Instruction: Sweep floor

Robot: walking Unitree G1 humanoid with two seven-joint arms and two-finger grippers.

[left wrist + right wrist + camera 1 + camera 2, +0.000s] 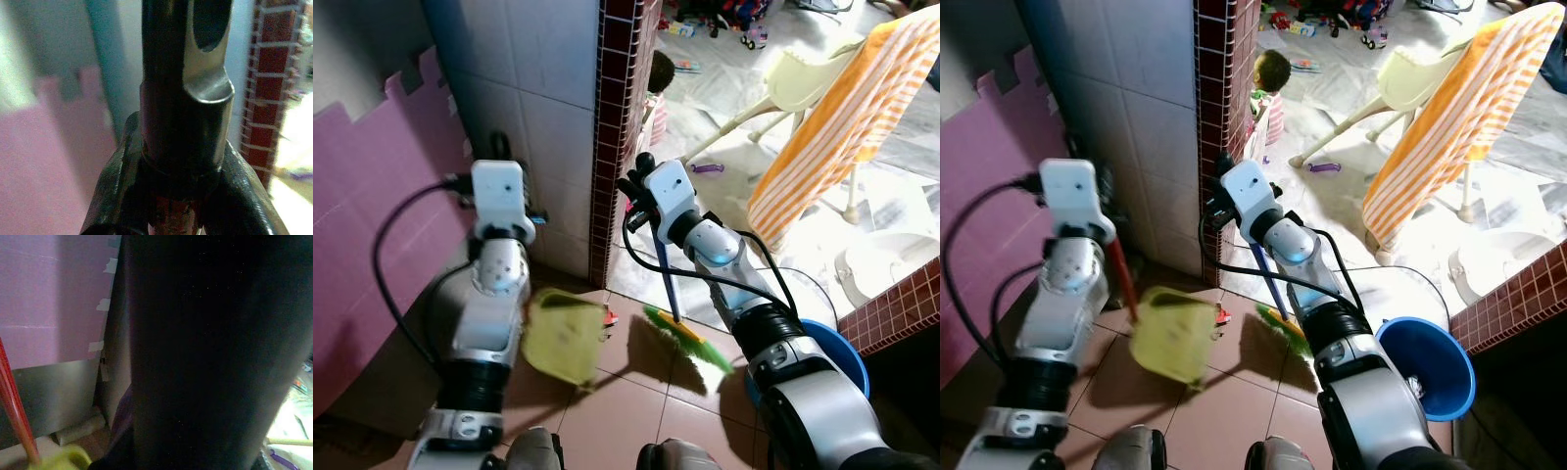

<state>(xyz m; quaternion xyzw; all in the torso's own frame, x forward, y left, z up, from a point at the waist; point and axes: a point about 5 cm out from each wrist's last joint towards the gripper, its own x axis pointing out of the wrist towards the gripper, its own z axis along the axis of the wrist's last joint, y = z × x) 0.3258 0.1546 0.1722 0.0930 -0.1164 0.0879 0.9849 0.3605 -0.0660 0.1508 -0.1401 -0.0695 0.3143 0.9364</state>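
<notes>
Black left claw (181, 196) clamped on dustpan handle (1119, 269).

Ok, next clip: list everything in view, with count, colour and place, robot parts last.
dustpan: one, yellow-green, red handle, low over the floor tiles, held by left arm
broom: one, green bristles, blue handle, on the tiles right of the dustpan
basin: one, blue, floor at right
brick pillar: one, dark red, centre
foam mat: one, purple, left wall
striped cloth: one, orange-white, draped at right
chair: one, pale yellow, behind
child: one, behind the pillar
left end effector: shut on dustpan handle
right end effector: on the broom handle
</notes>
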